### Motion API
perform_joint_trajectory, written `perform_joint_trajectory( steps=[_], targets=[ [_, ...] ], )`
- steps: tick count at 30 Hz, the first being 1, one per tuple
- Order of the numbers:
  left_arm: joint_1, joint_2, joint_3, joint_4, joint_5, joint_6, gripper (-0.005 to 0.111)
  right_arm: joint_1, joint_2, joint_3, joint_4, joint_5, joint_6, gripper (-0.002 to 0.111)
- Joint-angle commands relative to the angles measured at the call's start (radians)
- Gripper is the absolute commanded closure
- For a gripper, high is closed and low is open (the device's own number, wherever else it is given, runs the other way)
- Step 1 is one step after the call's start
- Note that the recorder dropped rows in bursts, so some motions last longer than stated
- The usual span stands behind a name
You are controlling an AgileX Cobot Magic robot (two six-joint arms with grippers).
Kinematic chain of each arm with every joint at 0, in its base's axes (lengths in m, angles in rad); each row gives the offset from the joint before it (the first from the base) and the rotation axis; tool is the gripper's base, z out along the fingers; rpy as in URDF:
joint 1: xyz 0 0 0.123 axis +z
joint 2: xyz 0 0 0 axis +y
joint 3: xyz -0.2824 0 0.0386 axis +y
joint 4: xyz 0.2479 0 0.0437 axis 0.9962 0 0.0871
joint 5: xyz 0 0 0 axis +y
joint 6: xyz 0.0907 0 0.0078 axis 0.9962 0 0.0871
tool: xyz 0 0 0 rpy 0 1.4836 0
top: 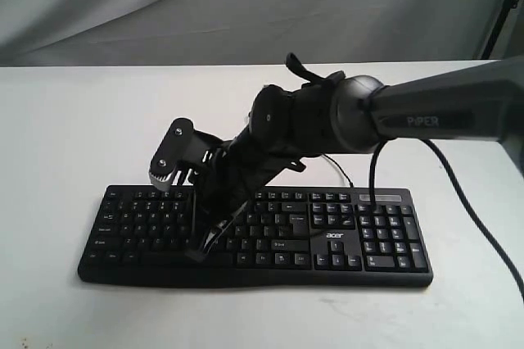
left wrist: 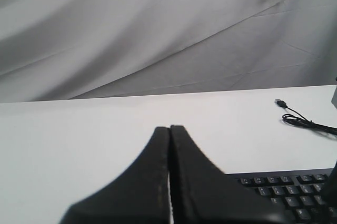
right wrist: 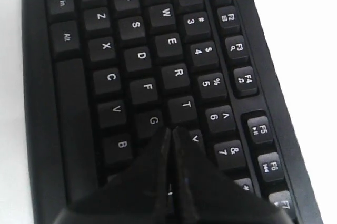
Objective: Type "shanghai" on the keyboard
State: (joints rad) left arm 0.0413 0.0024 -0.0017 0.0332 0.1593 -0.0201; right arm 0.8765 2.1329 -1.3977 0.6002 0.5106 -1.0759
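The black acer keyboard [top: 385, 234] lies across the white table near its front edge. My right gripper [top: 197, 251] reaches in from the right and slants down onto the left-middle letter keys. In the right wrist view the right gripper [right wrist: 172, 129] is shut with nothing in it, and its tips rest just past the G key [right wrist: 152, 120], beside T and Y; the key under them is hidden. My left gripper [left wrist: 170, 128] is shut and empty above the bare table, with a corner of the keyboard [left wrist: 295, 192] to one side. No left arm shows in the exterior view.
The keyboard's thin USB cable [left wrist: 301, 122] lies loose on the table behind it, plug end free. The right arm's own cable [top: 375, 170] hangs over the number pad. A grey cloth backdrop [top: 246, 5] closes the far side of the table.
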Motion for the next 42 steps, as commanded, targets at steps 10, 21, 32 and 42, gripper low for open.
perform_joint_trajectory(
  steps=[10,21,32,42],
  targets=[
    [-0.006,-0.002,0.002,0.000,-0.006,-0.003,0.107,-0.001,0.026,0.004,0.041,-0.009,-0.038,0.108],
    [-0.006,-0.002,0.002,0.000,-0.006,-0.003,0.107,0.015,0.016,-0.063,0.032,0.009,-0.033,0.108],
    [-0.006,-0.002,0.002,0.000,-0.006,-0.003,0.107,0.101,0.186,-0.368,-0.038,0.097,0.083,0.108],
    [-0.006,-0.002,0.002,0.000,-0.006,-0.003,0.107,0.101,0.236,-0.447,-0.048,0.153,0.108,0.108]
  ],
)
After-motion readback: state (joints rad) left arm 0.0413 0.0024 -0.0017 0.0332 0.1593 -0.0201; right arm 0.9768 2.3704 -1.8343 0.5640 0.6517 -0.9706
